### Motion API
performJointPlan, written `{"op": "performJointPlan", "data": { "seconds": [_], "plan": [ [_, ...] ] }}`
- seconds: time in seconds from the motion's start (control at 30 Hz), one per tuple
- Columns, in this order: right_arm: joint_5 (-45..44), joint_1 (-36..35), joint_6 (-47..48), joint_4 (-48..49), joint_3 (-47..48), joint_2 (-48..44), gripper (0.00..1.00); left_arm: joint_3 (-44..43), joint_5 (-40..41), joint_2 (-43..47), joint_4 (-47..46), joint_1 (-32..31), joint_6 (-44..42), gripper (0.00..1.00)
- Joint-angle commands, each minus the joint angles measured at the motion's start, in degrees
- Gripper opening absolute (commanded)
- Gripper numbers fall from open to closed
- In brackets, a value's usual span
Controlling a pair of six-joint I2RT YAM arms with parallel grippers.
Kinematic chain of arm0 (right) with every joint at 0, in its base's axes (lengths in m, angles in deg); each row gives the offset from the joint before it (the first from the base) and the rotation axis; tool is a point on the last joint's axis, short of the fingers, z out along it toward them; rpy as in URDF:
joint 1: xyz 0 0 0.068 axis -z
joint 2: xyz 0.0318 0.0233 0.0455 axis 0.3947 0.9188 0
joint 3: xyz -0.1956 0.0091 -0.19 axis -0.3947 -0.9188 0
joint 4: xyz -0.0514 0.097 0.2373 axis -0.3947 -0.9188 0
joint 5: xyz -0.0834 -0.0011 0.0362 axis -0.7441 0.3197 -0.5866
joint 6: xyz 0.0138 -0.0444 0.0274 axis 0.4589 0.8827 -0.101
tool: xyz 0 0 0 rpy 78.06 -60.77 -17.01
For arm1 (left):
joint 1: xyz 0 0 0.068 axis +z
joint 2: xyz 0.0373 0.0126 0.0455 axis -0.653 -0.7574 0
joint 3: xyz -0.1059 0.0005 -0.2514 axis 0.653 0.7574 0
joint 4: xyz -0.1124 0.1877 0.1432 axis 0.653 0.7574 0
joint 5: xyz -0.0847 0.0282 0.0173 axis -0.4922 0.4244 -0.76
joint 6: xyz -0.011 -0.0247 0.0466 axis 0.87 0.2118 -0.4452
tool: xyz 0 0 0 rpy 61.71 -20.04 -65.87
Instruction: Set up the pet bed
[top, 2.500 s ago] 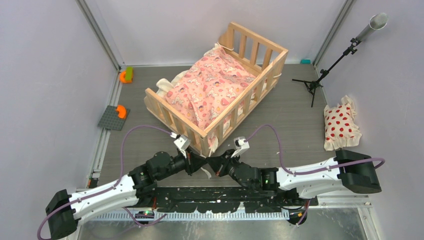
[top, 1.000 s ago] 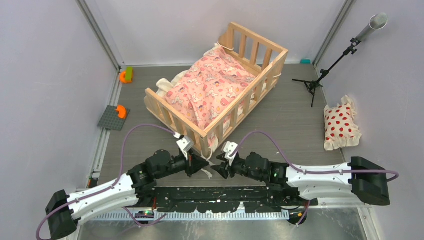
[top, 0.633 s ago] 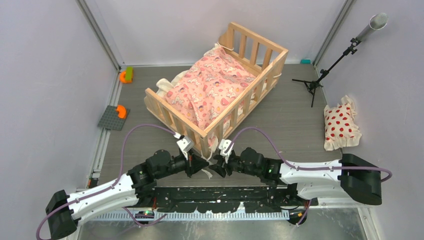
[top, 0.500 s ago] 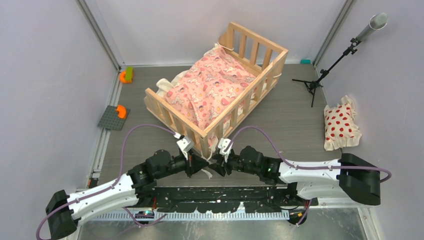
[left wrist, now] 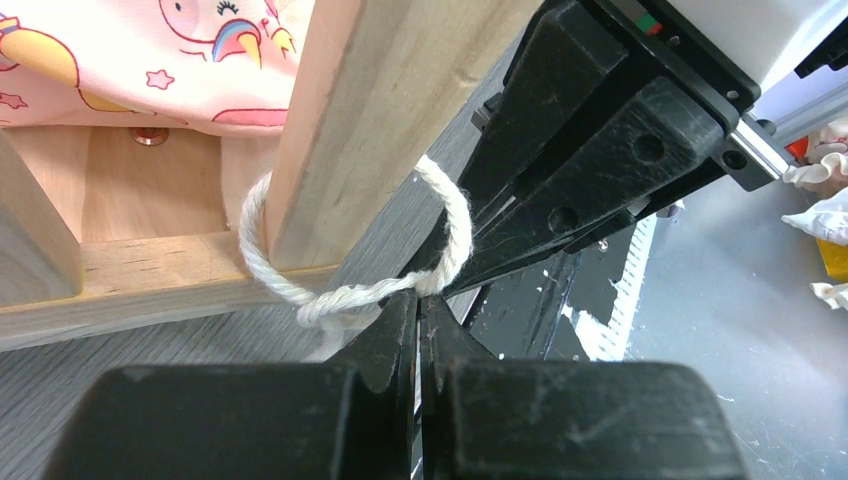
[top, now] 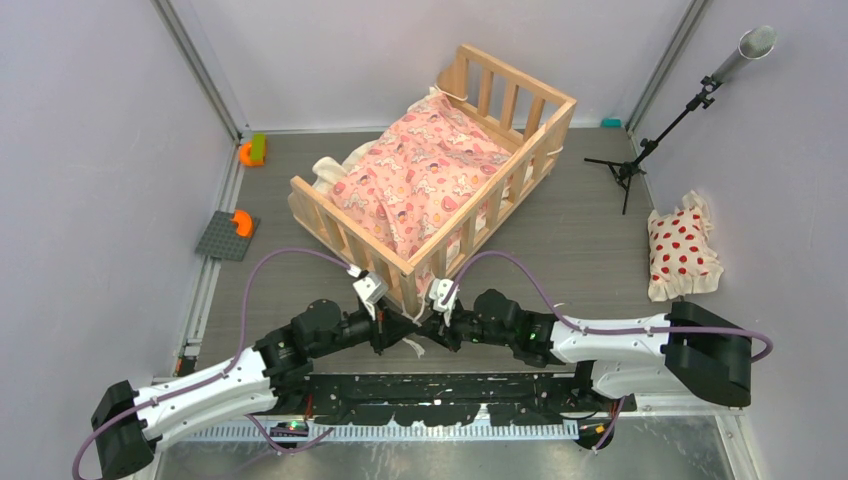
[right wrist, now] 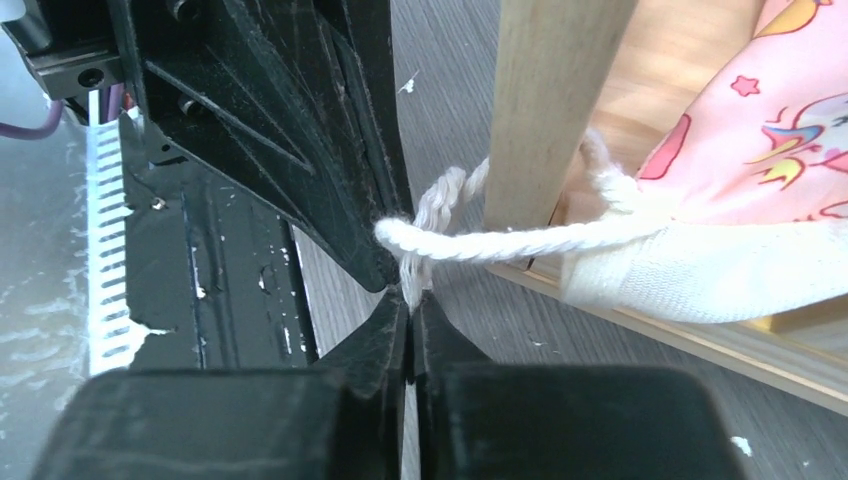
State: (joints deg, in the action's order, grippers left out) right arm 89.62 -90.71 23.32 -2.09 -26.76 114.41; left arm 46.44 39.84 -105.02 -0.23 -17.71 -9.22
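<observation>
The wooden pet bed (top: 312, 196) stands in the middle of the table with the pink cartoon-print cushion (top: 425, 170) lying in it. Both grippers meet at its near corner post (left wrist: 380, 120). A cream tie (left wrist: 345, 298) loops round that post. My left gripper (left wrist: 418, 300) is shut on one strand of the tie. My right gripper (right wrist: 408, 297) is shut on the other strand (right wrist: 480, 243), tip to tip with the left one (top: 420, 327). The strands cross between the tips.
A white pillow with red dots (top: 682, 248) lies at the right edge. A black tripod stand (top: 640, 150) stands at the back right. A grey plate (top: 227, 236) with an orange piece and another orange-green toy (top: 252, 151) lie at the left.
My right arm has come down and turned beside the bed corner, and its gripper now meets the left gripper's tip at the tie. The left arm has stayed put.
</observation>
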Motion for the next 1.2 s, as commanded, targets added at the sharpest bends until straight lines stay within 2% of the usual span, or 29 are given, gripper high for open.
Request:
{"op": "performJointPlan", "data": {
  "seconds": [0.0, 0.07, 0.17, 0.23, 0.33, 0.6, 0.67, 0.77, 0.83, 0.97, 1.1, 1.17],
  "plan": [
    [1.7, 0.2, 0.7, 1.3, 2.0, -1.8, 0.01, -2.3, -0.3, 0.6, -0.8, 0.1, -0.9, 0.00],
    [1.3, 0.2, 0.6, 0.7, 2.2, -1.8, 0.01, -2.4, 0.1, 0.7, -0.4, 0.0, -0.9, 0.02],
    [-0.2, 0.2, 0.3, 0.2, 2.2, -1.8, 0.01, -3.1, 0.2, 1.0, 0.7, 0.0, -1.7, 0.24],
    [-0.5, 0.2, 0.1, 0.5, 2.0, -1.9, 0.01, -3.9, 0.2, 1.8, 2.2, 0.0, -2.3, 0.43],
    [-1.3, 0.3, -0.2, 0.8, 1.9, -1.7, 0.01, -5.1, 0.6, 3.6, 5.3, 0.0, -2.6, 0.57],
    [-2.7, 0.3, -1.8, 2.1, 1.0, -2.9, 0.01, -4.4, 3.8, 10.2, 15.3, 0.0, -2.7, 0.57],
    [-2.5, 0.3, -2.2, 1.8, 1.2, -3.4, 0.01, -2.9, 5.5, 12.0, 16.8, 0.0, -2.3, 0.54],
    [-2.2, 0.3, -2.6, 1.5, 1.6, -4.0, 0.01, 0.0, 6.4, 13.5, 17.2, 0.0, -2.0, 0.44],
    [-1.8, 0.2, -2.6, 1.2, 1.9, -4.2, 0.01, 1.2, 6.4, 13.7, 17.2, 0.0, -1.6, 0.43],
    [-1.1, 0.3, -3.1, 1.3, 2.2, -4.4, 0.01, 3.5, 6.5, 13.0, 14.7, 0.1, -1.6, 0.49],
    [-0.7, 0.2, -3.7, 1.6, 2.4, -4.4, 0.01, 5.2, 8.5, 9.0, 8.4, 0.1, -2.7, 0.63],
    [-0.6, 0.2, -3.9, 1.7, 2.5, -4.4, 0.01, 5.4, 9.2, 5.4, 4.4, 0.0, -4.0, 0.66]
  ]
}}
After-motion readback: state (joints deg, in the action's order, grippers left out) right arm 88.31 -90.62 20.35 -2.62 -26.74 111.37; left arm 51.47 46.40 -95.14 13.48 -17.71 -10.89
